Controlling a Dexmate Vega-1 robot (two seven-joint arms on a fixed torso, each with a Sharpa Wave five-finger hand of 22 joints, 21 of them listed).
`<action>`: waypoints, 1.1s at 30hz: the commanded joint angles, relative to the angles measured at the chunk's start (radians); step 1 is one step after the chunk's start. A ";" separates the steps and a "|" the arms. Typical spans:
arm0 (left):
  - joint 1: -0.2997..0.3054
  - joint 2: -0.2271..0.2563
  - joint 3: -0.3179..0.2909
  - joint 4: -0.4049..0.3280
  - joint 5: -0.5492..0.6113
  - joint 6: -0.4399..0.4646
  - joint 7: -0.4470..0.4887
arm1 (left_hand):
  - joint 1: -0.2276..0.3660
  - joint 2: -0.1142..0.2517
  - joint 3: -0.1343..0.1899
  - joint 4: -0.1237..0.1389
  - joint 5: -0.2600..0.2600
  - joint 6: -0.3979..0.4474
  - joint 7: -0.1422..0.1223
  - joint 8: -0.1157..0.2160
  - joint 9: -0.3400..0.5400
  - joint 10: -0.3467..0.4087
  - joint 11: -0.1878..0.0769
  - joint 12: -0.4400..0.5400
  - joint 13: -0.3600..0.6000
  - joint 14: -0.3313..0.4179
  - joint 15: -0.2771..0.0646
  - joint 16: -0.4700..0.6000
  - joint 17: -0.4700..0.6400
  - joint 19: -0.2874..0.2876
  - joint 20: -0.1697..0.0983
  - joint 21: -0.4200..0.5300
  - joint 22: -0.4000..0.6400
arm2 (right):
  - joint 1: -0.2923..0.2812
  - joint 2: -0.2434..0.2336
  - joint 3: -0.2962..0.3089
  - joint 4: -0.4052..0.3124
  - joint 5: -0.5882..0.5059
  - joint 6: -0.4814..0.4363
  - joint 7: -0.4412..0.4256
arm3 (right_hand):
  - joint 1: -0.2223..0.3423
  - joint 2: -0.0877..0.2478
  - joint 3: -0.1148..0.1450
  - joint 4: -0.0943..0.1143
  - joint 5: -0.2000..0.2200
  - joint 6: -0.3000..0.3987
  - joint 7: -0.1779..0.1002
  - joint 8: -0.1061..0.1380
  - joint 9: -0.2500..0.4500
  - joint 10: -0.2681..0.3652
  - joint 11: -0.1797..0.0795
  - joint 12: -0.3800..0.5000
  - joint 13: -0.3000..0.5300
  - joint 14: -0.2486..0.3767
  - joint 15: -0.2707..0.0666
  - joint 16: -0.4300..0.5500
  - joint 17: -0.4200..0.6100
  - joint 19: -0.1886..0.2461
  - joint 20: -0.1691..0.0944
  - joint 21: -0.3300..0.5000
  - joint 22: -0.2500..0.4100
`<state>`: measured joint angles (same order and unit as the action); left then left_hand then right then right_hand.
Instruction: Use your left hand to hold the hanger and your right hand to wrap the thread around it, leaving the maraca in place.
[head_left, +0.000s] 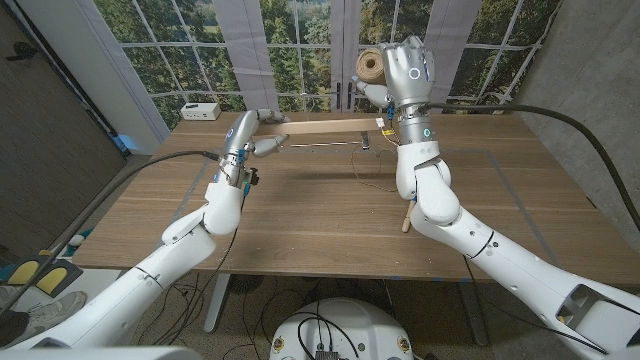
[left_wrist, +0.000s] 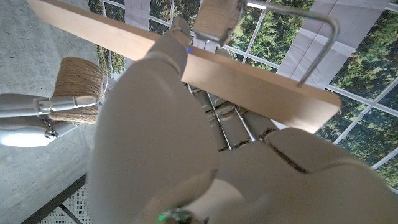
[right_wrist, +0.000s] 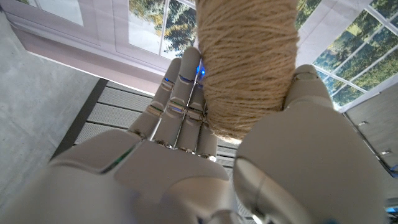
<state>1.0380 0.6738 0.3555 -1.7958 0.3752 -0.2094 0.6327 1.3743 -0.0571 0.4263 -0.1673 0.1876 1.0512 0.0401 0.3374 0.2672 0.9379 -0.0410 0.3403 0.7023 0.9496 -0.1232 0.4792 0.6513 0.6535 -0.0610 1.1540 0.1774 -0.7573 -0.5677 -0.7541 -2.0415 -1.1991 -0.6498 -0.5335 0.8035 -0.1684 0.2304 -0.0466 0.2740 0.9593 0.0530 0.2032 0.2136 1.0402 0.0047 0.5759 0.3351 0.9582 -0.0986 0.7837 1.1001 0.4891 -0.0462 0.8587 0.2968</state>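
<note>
**Two robot hands hold a wooden hanger and a spool of thread above a bench**

Head view: The left hand (head_left: 252, 128) is raised over the far side of the wooden bench (head_left: 300, 220) and grasps one end of a long wooden hanger (head_left: 325, 124), which lies level in the air, reaching across toward the right arm. The right hand (head_left: 405, 70) is lifted higher, back toward the camera, its fingers closed on a spool of tan thread (head_left: 371, 66) held just beyond the hanger's other end. A small white box (head_left: 201, 110) sits at the far left corner of the bench. Part of a wooden handle (head_left: 407, 218) shows on the bench beside the right forearm; what it belongs to cannot be told.

Left wrist view: The left hand (left_wrist: 186, 149) grips the hanger (left_wrist: 249, 78) bar, fingers (left_wrist: 180, 37) wrapped over it. A metal wire part (left_wrist: 317, 43) projects from the bar. The thread spool (left_wrist: 78, 90) shows to one side, held by the right hand (left_wrist: 25, 118).

Right wrist view: The right hand (right_wrist: 205, 162) clasps the thread spool (right_wrist: 245, 62), fingers (right_wrist: 183, 87) on one side and thumb on the other.
</note>
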 joint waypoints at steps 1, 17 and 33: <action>-0.038 -0.024 0.026 0.011 0.014 0.036 -0.012 | 0.128 0.155 0.024 0.013 0.003 0.055 0.043 0.004 0.014 0.005 -0.003 -0.001 0.004 0.022 -0.047 -0.003 0.004 -0.008 -0.124 0.006 0.001 | -0.073 -0.014 0.027 -0.084 -0.110 0.046 -0.005 | 0.340 0.334 -0.005 0.003 0.005 0.112 -0.108 -0.003 0.002 0.072 -0.068 0.015 0.135 0.043 -0.128 -0.004 0.007 -0.007 -0.122 0.007 0.000; -0.117 -0.069 0.078 0.043 0.017 0.093 -0.011 | 0.130 0.155 0.026 0.012 0.001 0.056 0.044 0.003 0.015 0.012 -0.001 -0.006 0.006 0.027 -0.047 -0.006 0.006 -0.008 -0.126 0.010 0.001 | -0.275 -0.013 0.082 -0.182 -0.250 0.030 -0.052 | 0.344 0.333 -0.012 0.004 0.006 0.118 -0.111 -0.003 -0.001 0.083 -0.075 0.012 0.136 0.055 -0.128 -0.014 0.015 -0.016 -0.122 0.016 -0.011; -0.189 -0.105 0.120 0.068 0.020 0.136 -0.013 | 0.131 0.154 0.028 0.010 -0.001 0.059 0.041 0.002 0.016 0.015 -0.002 -0.011 0.010 0.032 -0.048 -0.007 0.008 -0.007 -0.128 0.014 0.001 | -0.434 -0.008 0.112 -0.198 -0.325 0.005 -0.049 | 0.350 0.332 -0.018 0.003 0.005 0.128 -0.110 -0.003 -0.006 0.098 -0.081 0.009 0.133 0.069 -0.129 -0.023 0.024 -0.025 -0.120 0.029 -0.023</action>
<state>0.8943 0.5961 0.4503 -1.7421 0.3931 -0.1061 0.6143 1.3743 -0.0571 0.4305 -0.1714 0.1854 1.0548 0.0366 0.3315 0.2672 0.9434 -0.0466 0.3328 0.7066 0.9535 -0.1198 0.4714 0.6559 0.6536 -0.0610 1.1616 0.1774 -1.0942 -0.5812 -0.6610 -2.2245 -1.4720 -0.6282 -0.5851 0.8087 -0.1736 0.2167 -0.0435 0.2740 0.9723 0.0478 0.1994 0.2057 1.0526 0.0034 0.5759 0.3351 0.9736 -0.1002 0.7627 1.1184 0.4642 -0.0464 0.8818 0.2738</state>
